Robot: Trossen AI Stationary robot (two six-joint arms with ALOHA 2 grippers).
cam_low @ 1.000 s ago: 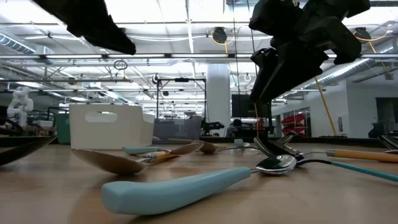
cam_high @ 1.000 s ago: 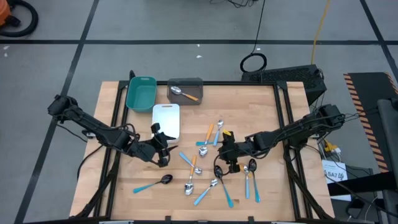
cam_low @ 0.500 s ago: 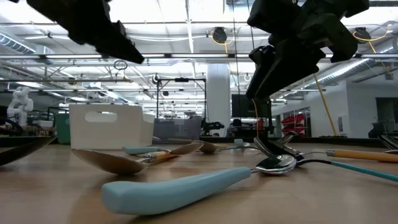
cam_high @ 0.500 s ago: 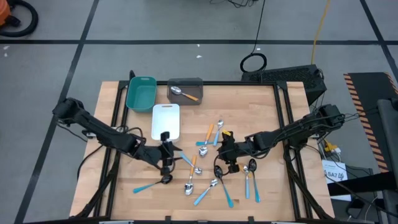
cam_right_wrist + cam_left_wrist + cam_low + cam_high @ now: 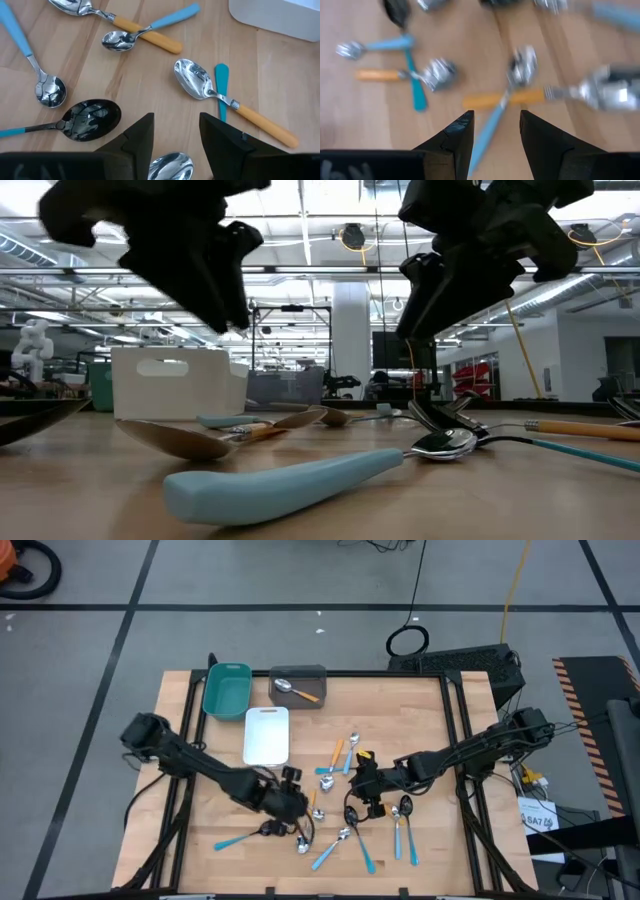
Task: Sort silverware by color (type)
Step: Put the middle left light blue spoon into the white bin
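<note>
On the wooden tabletop (image 5: 430,710), seen from above, the silverware (image 5: 345,802) lies scattered in the middle, and one orange-handled spoon (image 5: 296,691) sits in the grey tray (image 5: 298,674). A teal tray (image 5: 226,689) and a white tray (image 5: 267,735) stand near it. The left gripper (image 5: 296,795) hangs over the spoons (low and close), and the right gripper (image 5: 366,785) hangs over them too.

In the low view, a light-blue handle (image 5: 285,483) lies up front.

In the left wrist view, the fingers (image 5: 455,137) stand apart, holding nothing, above an orange-and-blue crossed pair (image 5: 504,99).

In the right wrist view, the fingers (image 5: 137,134) are also apart and empty, beside a black-bowled spoon (image 5: 87,116).
</note>
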